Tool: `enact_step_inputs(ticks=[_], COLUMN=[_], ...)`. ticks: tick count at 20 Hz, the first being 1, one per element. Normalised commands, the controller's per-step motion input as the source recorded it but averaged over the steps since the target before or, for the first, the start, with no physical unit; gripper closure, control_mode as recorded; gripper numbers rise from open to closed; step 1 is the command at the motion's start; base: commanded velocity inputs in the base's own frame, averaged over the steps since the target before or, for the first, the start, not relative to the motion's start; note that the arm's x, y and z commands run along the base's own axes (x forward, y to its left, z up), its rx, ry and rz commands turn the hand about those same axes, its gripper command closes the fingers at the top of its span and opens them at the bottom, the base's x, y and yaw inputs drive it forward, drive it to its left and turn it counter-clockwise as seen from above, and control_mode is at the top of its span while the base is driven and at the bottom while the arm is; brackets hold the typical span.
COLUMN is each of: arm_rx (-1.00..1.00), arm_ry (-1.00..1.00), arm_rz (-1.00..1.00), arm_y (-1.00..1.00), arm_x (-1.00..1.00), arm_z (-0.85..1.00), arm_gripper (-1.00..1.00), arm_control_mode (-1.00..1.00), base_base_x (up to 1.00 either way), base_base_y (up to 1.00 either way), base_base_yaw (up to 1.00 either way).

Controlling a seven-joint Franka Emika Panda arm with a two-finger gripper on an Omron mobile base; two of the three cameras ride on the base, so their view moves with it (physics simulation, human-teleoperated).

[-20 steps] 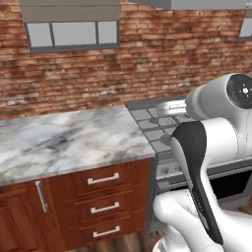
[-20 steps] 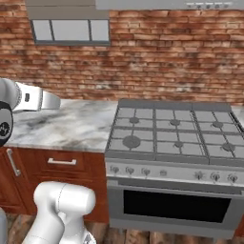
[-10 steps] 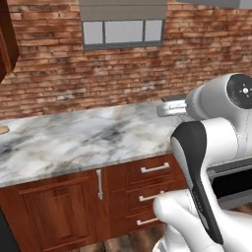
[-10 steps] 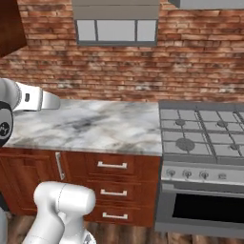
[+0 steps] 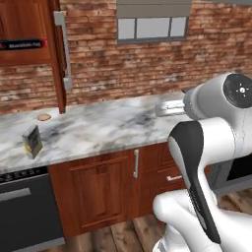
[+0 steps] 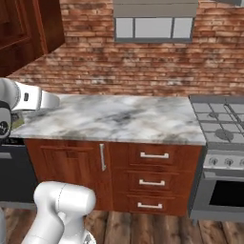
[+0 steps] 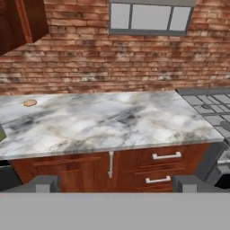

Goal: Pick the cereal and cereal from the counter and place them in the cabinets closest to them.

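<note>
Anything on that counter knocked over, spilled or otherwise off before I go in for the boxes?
Nothing stands out. The cereal box stands upright near the counter's left end, a small round tan thing lies flat behind it, and the marble shows no spill. The wall cabinet door is open. The gripper is open and holds nothing.

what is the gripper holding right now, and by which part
Nothing is held. In the hand view the gripper has its fingertips spread wide with only the counter beyond them. The cereal box stands untouched on the counter.
</note>
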Motion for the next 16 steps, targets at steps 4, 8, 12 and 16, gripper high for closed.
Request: enact_step_inputs(ticks=[4, 8, 12, 16], arm_rx=[0.00, 0.00, 0.00, 0.00], arm_ry=[0.00, 0.00, 0.00, 0.00], arm_rz=[0.00, 0.00, 0.00, 0.00], arm_y=[0.00, 0.00, 0.00, 0.00], arm_x=[0.00, 0.00, 0.00, 0.00], arm_z=[0.00, 0.00, 0.00, 0.00], arm_gripper=[-1.00, -1.00, -1.00, -1.00], arm_control_mode=[1.00, 1.00, 1.00, 1.00], base_base_x=[-0.74, -0.43, -0.22, -0.21], base_base_y=[0.54, 0.49, 0.75, 0.84], base_base_yaw=[-0.05, -0.03, -0.03, -0.04])
